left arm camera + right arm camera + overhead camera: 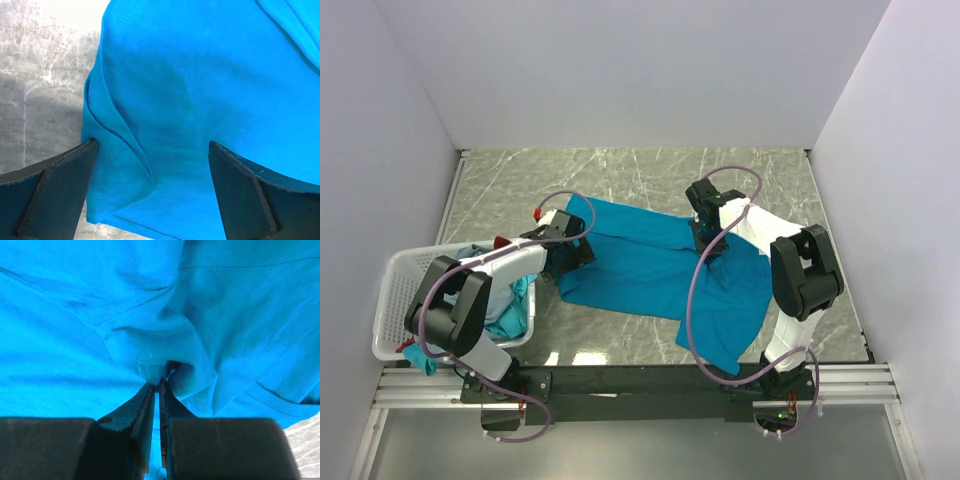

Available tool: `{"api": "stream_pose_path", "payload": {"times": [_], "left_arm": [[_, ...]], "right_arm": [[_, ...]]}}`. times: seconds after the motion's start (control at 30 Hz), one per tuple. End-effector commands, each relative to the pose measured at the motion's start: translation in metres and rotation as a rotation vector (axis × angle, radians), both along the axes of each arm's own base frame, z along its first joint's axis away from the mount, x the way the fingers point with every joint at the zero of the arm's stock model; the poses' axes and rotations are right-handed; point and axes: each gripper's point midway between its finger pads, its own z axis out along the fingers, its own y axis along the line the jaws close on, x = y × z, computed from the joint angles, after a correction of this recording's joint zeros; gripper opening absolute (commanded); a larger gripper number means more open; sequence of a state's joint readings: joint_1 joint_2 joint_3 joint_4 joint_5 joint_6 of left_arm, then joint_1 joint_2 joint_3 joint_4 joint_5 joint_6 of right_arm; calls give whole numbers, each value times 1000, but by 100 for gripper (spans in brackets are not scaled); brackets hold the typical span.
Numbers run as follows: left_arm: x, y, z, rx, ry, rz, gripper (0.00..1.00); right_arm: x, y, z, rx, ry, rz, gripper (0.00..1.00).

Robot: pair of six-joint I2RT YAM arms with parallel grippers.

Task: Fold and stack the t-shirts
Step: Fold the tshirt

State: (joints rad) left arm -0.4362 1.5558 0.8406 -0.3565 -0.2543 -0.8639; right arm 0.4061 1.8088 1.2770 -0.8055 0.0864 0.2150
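One blue t-shirt (pixel 650 275) lies spread but rumpled on the table (pixel 620 170) between the arms — not yet folded. Right claw (pixel 159 382): fingers nearly together, pinching a puckered gather of the cloth on the shirt's right part. Left claw (pixel 152 145): jaws wide apart, straddling the shirt's left hemmed corner and gripping nothing. I note other shirts (pixel 510 300) bundled in the white basket (pixel 395 275) at the left. I judge the step in hand to be taking two holds for flattening or a first fold. Next I would move the left claw, still open, to the shirt's back left corner — then move both arms together, keeping the cloth taut.
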Motion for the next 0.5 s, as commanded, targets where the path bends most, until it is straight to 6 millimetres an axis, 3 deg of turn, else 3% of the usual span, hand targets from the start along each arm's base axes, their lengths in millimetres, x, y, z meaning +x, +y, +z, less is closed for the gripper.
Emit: {"api": "stream_pose_path", "payload": {"times": [0.0, 0.27, 0.37, 0.43, 0.47], "left_arm": [[5, 12, 0, 61, -1, 38, 99], [43, -24, 74, -40, -172, -31, 99], [63, -31, 97, -55, -235, -26, 100], [74, -32, 96, -29, -232, -22, 99], [86, -37, 107, -35, -262, -26, 99]], "right_arm": [[12, 8, 10, 26, -48, 14, 14], [14, 14, 5, 54, -60, 12, 13], [14, 13, 5, 55, -65, 10, 13], [13, 13, 3, 56, -65, 7, 13], [15, 13, 4, 58, -67, 3, 13]]}}
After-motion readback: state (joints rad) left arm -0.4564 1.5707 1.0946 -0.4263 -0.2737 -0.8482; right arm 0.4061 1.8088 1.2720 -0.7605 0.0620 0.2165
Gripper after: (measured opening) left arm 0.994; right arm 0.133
